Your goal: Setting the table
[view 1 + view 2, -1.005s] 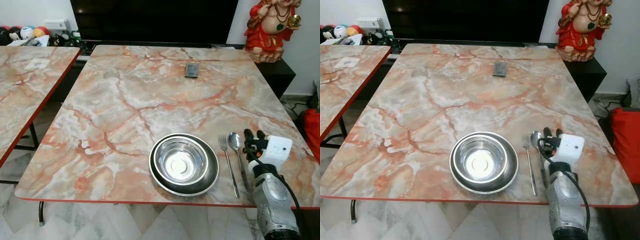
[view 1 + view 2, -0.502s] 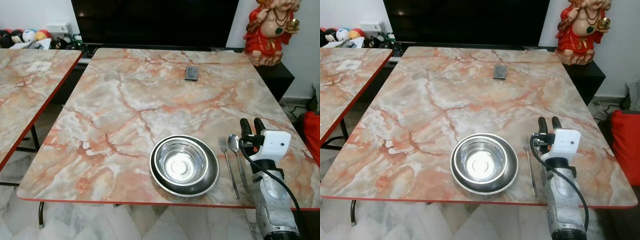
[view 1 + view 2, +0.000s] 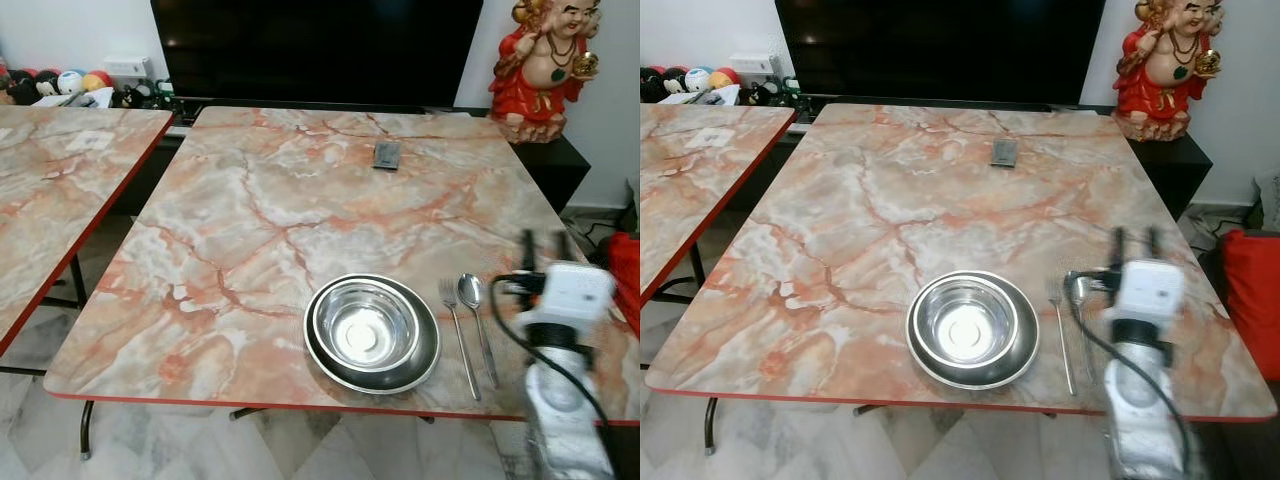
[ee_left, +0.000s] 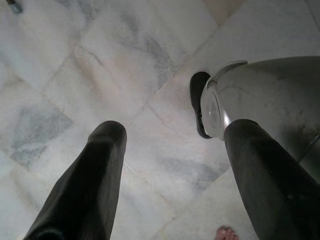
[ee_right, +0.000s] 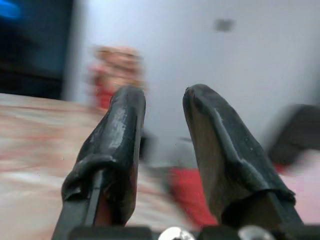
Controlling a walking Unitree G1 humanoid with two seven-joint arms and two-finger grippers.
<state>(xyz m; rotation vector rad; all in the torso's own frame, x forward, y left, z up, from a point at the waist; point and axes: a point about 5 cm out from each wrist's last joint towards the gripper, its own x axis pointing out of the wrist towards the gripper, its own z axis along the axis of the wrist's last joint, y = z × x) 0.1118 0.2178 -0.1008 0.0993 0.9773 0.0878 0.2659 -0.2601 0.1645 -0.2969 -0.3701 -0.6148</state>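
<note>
Shiny metal bowl (image 3: 365,328) sits inside a metal plate (image 3: 420,362) near the front of the marble counter (image 3: 250,210), with nothing in it. Just right lie a fork (image 3: 456,330) and spoon (image 3: 476,318). Right gripper (image 3: 541,243) hovers beside them, fingers (image 5: 116,145) released and holding nothing.

The right gripper (image 3: 543,243) and its arm are smearing into motion blur near the table's (image 3: 250,200) right edge, so its two thin fingers are barely making out as streaks. In the right wrist view the statue (image 5: 116,75), the TV and the table top are all blurring into soft patches of colour. The arm is covering part of the spoon (image 3: 1078,290) in the right eye view. A second table (image 3: 60,180) is running off the left edge. The small dark thing (image 3: 386,154) near the table's far edge is too small to identify. The statue's head is being cut off at the top.
</note>
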